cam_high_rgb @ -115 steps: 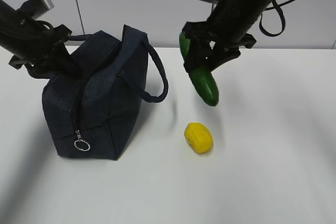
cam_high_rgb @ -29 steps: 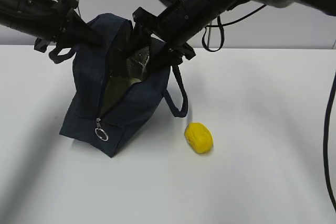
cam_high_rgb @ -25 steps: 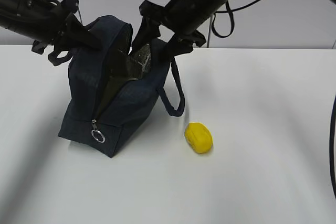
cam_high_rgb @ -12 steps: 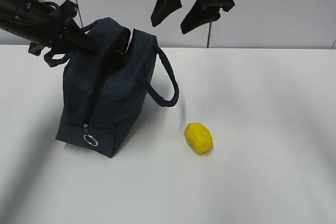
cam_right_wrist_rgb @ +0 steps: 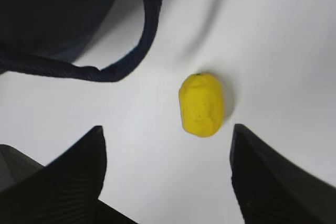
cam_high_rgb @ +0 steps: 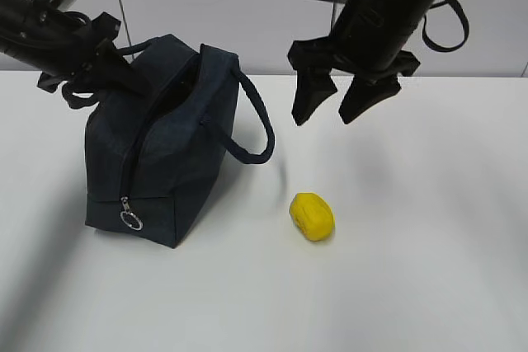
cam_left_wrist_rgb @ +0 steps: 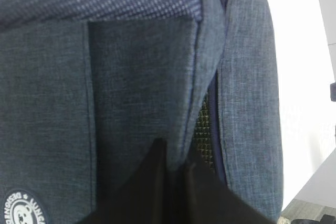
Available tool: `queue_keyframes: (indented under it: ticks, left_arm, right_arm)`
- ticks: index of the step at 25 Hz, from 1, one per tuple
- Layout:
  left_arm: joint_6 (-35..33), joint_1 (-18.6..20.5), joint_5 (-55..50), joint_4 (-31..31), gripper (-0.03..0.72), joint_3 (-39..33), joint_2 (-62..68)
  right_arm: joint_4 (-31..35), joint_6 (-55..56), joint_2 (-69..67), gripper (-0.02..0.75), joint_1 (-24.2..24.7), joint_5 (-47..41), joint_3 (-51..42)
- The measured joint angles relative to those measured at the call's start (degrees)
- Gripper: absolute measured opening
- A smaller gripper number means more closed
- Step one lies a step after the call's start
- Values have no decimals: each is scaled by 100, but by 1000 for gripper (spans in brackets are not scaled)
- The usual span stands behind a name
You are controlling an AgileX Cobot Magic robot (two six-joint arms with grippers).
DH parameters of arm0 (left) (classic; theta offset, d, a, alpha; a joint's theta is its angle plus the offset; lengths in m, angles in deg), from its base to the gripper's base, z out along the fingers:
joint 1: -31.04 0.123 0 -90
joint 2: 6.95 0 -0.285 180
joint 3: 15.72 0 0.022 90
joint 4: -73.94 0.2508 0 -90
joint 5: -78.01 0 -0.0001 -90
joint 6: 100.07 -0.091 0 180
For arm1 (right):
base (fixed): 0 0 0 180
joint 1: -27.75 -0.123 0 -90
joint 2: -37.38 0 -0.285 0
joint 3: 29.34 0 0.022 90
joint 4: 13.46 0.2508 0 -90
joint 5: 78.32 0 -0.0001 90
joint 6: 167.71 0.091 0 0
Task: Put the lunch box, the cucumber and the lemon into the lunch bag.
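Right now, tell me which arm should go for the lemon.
The right. Its end effector hangs open and empty above the lemon, while the left end effector is shut on the lunch bag.

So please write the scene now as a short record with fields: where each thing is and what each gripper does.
lunch bag: upright on the white table, top unzipped
lemon: on the table, right of the bag, touching nothing
cucumber: not visible
lunch box: not visible
left gripper: shut on the bag's left top edge
right gripper: open, empty, in the air above the lemon
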State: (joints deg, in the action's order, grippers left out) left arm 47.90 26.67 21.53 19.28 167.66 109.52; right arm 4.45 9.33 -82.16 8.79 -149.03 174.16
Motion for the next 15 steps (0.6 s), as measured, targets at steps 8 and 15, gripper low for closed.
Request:
queue_keyframes:
  ticks: [8,15]
  left_arm:
    - [129,0,-121,144,7,0,0]
    - [230,0,-294,168,8,0,0]
  right_arm:
    - [-211,-174,40,549,0,22,-858]
    - [-434,-316,40,549,0,75,-1273]
